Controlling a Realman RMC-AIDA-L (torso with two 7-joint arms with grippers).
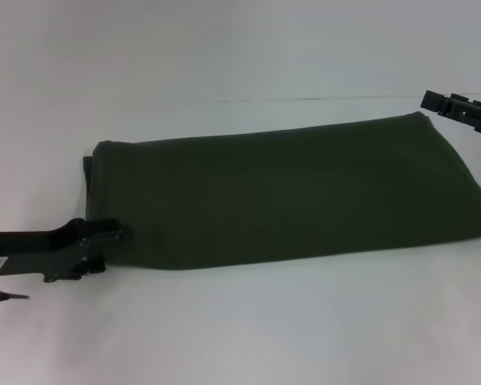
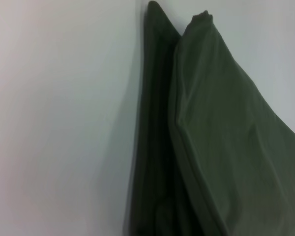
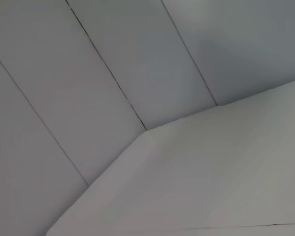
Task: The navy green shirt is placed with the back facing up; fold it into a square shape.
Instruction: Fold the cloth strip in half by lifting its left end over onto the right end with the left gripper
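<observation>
Two claws flank the navy green shirt, folded into a long band on the white tabletop. The left claw is open at its near-left corner; the right claw, its fingers' state unclear, hovers just beyond the far-right corner.

A plain white, smooth-topped counter fills the head view. Behind it rises a pale grey wall of flat panels split by thin dark seams, meeting the counter's far edge in the right wrist view.
</observation>
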